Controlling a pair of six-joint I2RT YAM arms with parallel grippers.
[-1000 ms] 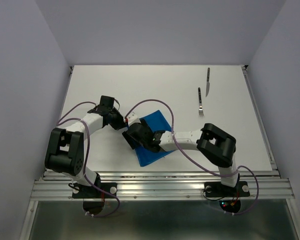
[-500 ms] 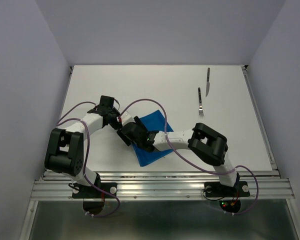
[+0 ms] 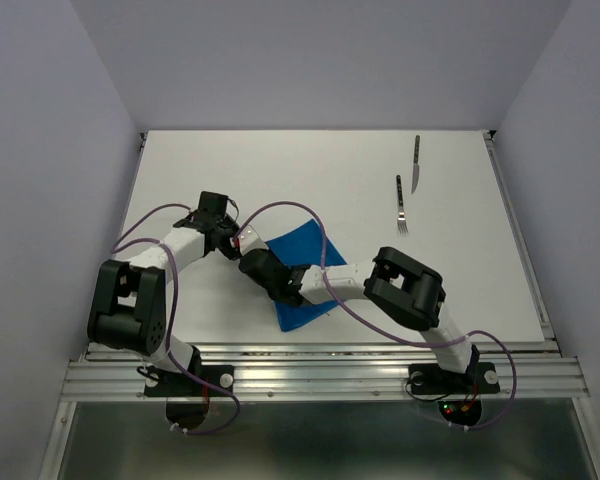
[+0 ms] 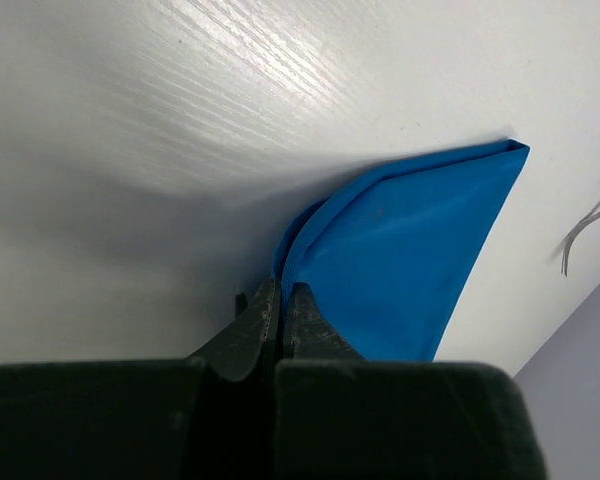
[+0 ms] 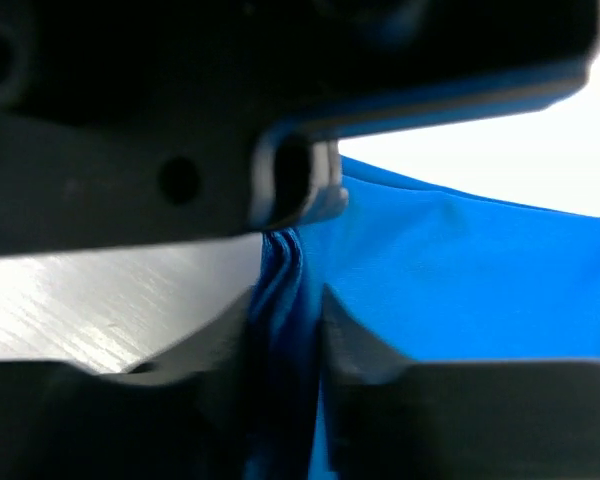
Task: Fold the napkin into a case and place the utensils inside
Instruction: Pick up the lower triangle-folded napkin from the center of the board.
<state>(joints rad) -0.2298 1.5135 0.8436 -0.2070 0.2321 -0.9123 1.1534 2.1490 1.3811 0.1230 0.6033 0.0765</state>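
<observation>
The blue napkin (image 3: pixel 298 248) lies folded on the white table (image 3: pixel 310 170) near the front, partly under my right arm. My left gripper (image 3: pixel 236 243) is shut on the napkin's left corner (image 4: pixel 410 240), its fingertips (image 4: pixel 265 300) pinching the cloth's edge. My right gripper (image 3: pixel 252 262) sits right beside it, and the right wrist view shows this gripper (image 5: pixel 287 297) closed on the bunched layers of the napkin (image 5: pixel 450 260). The fork (image 3: pixel 402 205) and the knife (image 3: pixel 416 163) lie at the far right, apart from both grippers.
The left gripper's black body (image 5: pixel 230 110) hangs just above the right gripper's fingers. Purple cables (image 3: pixel 310 215) loop over the napkin. Fork tines (image 4: pixel 585 225) show at the right edge of the left wrist view. Walls enclose the table on three sides.
My right gripper slid left along the napkin toward the left gripper and closed from wide open onto the cloth's edge. The left gripper stayed shut in place.
</observation>
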